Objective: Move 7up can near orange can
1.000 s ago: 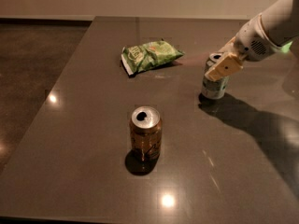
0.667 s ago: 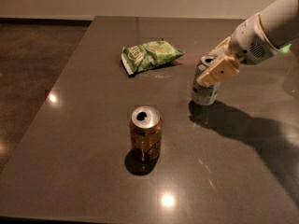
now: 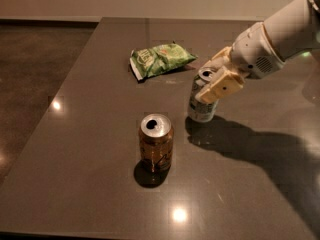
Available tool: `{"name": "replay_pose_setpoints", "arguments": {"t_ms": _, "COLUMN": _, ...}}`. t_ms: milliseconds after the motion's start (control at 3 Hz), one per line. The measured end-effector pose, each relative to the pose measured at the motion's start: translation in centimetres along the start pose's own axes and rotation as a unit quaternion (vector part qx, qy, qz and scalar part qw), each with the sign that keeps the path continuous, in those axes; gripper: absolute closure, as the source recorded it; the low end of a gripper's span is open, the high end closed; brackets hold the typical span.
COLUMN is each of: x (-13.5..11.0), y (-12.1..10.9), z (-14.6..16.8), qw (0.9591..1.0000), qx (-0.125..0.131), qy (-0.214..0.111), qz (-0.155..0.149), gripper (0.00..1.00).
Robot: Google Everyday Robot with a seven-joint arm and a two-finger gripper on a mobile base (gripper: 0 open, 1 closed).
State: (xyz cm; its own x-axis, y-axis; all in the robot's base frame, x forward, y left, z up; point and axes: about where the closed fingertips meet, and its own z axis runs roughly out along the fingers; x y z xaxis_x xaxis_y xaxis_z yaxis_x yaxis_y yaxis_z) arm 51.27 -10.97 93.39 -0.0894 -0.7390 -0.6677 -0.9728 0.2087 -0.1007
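The 7up can point(image 3: 201, 109) stands upright on the dark table point(image 3: 90, 94), right of centre, grey-green with a silver top. My gripper point(image 3: 212, 79) comes in from the right on a white arm and is shut on the can's upper part, one beige finger point(image 3: 220, 86) across its front. The orange can point(image 3: 156, 143) stands upright in the middle front of the table, orange-brown with a silver top. It is a short gap to the lower left of the 7up can, not touching it.
A green chip bag point(image 3: 160, 58) lies at the back of the table, behind both cans. The table's left edge runs diagonally past a brown floor point(image 3: 30, 74). My arm's shadow point(image 3: 250, 144) falls on the table at the right.
My gripper has moved left and toward the front with the 7up can in it, bringing it closer to the orange can. The orange can and chip bag have not moved.
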Motion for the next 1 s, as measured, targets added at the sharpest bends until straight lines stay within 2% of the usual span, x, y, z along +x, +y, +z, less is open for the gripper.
{"name": "replay_pose_setpoints", "arguments": {"t_ms": 667, "x": -0.7, "y": 2.9, "z": 1.0, "qw": 0.9975, "qx": -0.038, "qy": 0.000, "qz": -0.060, "gripper": 1.00}}
{"name": "replay_pose_setpoints", "arguments": {"t_ms": 1000, "x": -1.0, "y": 4.2, "z": 1.1, "qw": 0.9947, "qx": -0.062, "qy": -0.007, "qz": -0.082, "gripper": 0.85}}
